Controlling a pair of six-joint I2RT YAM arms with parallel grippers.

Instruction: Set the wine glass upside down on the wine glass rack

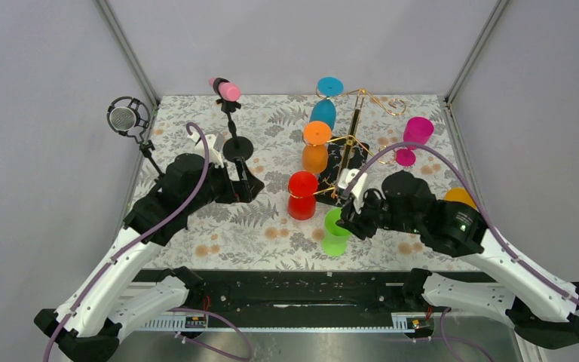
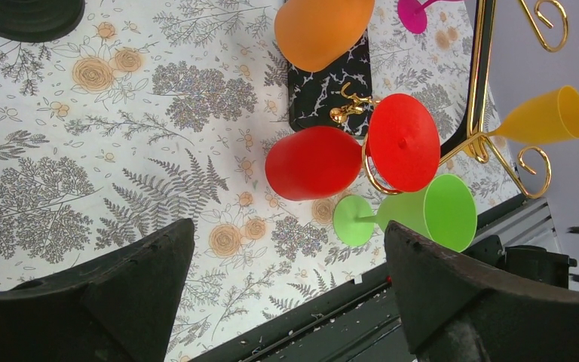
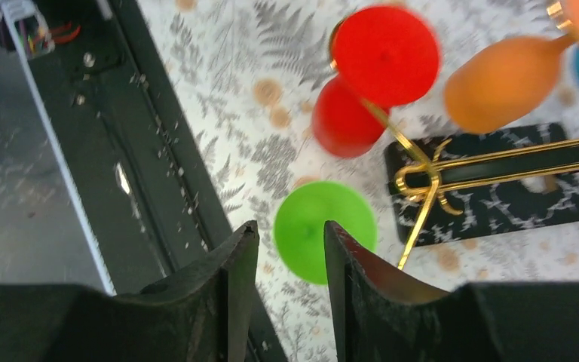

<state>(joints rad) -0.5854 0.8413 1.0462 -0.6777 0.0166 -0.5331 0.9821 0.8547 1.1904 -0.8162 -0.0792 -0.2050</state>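
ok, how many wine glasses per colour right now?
red glass: 1
orange glass: 1
green glass: 1
blue glass: 1
magenta glass: 1
yellow glass: 1
Total: 6

Grn glass [image 1: 336,232] upright nr gold rack [image 1: 355,124]
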